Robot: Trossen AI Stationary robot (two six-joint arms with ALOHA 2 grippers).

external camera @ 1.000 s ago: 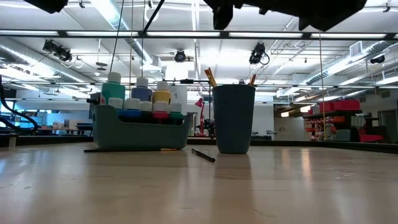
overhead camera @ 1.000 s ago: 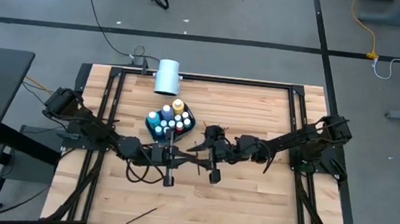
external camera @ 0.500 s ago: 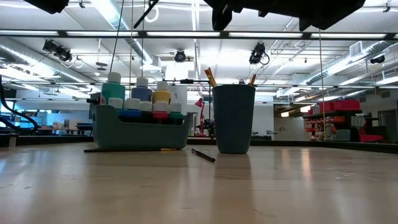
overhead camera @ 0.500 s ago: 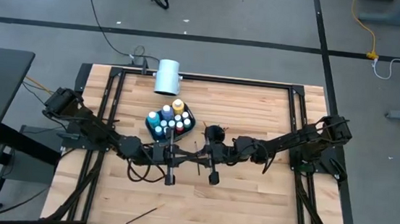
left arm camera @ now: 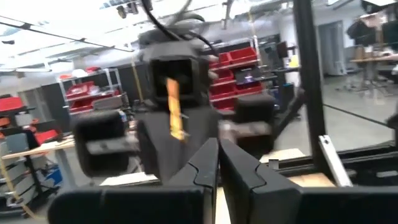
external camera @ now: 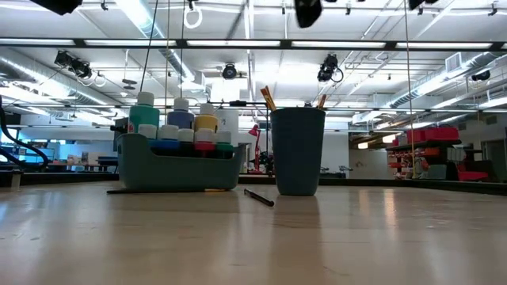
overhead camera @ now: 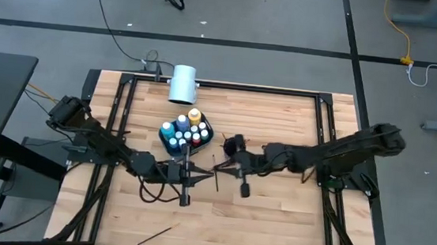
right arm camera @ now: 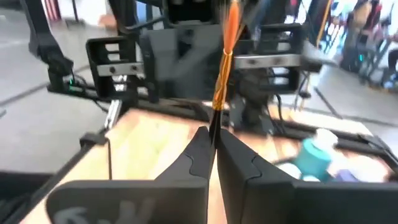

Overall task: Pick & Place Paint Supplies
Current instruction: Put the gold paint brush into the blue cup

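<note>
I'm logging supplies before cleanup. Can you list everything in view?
paint bottles: about ten; blue, yellow, green and red, white caps; in the caddy
caddy: one; teal-grey; mid-table
cup: one; dark; beside the caddy, brush handles sticking out
loose brush: one; dark; lying on the table in front of the cup
stray brush: one; thin; near the table's front edge
held paintbrush: one; orange bristles; in the right gripper
white cylinder: one; at the far table edge
table: one; wooden
left gripper: dark; shut, facing the right gripper
right gripper: dark; shut on the held paintbrush
</note>
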